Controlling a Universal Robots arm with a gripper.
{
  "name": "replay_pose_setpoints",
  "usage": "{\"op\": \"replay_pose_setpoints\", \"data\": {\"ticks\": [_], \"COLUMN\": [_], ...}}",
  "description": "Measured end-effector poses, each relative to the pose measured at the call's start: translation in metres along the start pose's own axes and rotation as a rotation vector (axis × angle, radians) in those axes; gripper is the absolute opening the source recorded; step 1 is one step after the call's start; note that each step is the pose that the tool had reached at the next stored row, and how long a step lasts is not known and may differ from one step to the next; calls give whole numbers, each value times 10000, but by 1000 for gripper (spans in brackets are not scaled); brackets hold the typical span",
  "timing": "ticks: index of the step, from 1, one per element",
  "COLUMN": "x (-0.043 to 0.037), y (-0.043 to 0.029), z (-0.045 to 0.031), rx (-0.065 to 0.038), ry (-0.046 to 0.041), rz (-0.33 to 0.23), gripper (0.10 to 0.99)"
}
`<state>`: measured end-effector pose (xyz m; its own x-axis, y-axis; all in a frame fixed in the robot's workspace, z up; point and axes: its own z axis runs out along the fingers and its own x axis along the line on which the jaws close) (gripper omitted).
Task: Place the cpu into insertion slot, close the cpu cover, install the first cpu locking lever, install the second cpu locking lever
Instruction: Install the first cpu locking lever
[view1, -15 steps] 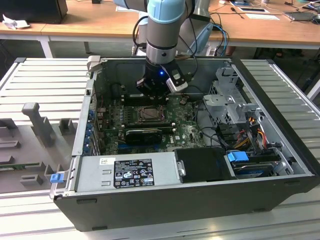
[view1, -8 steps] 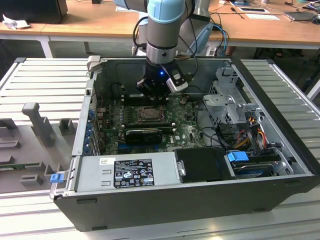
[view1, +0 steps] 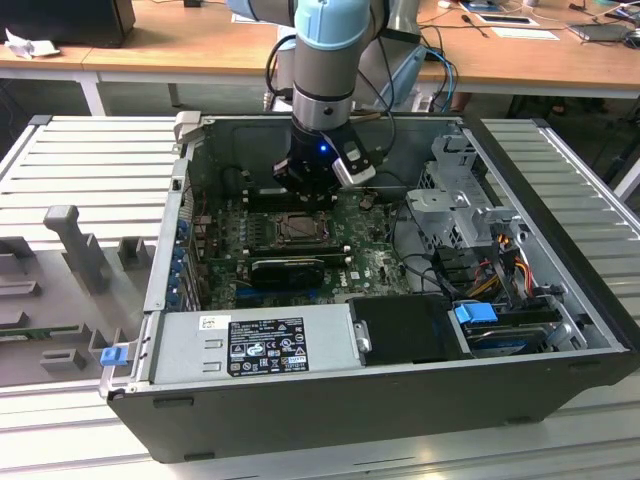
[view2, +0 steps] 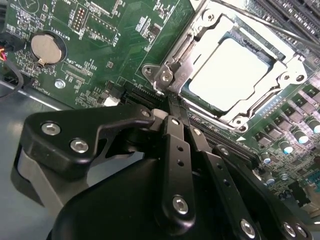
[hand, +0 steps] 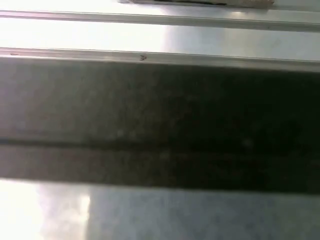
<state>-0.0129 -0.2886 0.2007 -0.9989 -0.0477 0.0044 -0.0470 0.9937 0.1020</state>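
Nearest you in the exterior view: the dark grey open computer case (view1: 330, 420) lying on its side on the ribbed grey metal table (view1: 90, 160); along its front wall sits the silver box-shaped power supply with a black label (view1: 250, 345), and beside it, toward the exterior view's right, a black drive bay (view1: 405, 328) with a blue plastic clip (view1: 475, 312); outside the case, on the exterior view's left, grey plastic fixture blocks (view1: 75, 250) stand on the table.

Further in: the green circuit board (view1: 370, 262) covers the case floor; the square insertion slot with dark metal rim (view1: 297, 228) sits mid-board, just under the arm's black pincer (view1: 313, 190).

In the second wrist view the small square cpu with pale flat face (view2: 234, 75) lies seated in the insertion slot (view2: 176, 54); the dark-silver metal cpu cover frame (view2: 292, 67) lies down flat around it, the chip showing through its window; the pincer (view2: 180, 114) reads as closed, black fingers (view2: 172, 131) pressed together with no gap, nothing between them; the tip is at the slot's edge by a long black card slot (view2: 145, 97); whether it touches a lever, you can't tell; a round silver coin battery (view2: 47, 48) sits well apart on the board.

Farthest: the grey-and-blue arm (view1: 330, 60) comes down from above; behind it a wooden desk (view1: 180, 45).
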Motion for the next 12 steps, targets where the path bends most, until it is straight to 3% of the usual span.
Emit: {"op": "replay_pose_setpoints", "data": {"ticks": [2,6,12], "x": [0,1,2], "y": [2,17,-17], "z": [-12,-166,-171], "rx": [-48,-47,-46], "ry": [-5,-3,-3], "rz": [1,0,0], "gripper": [106,106,106]}}
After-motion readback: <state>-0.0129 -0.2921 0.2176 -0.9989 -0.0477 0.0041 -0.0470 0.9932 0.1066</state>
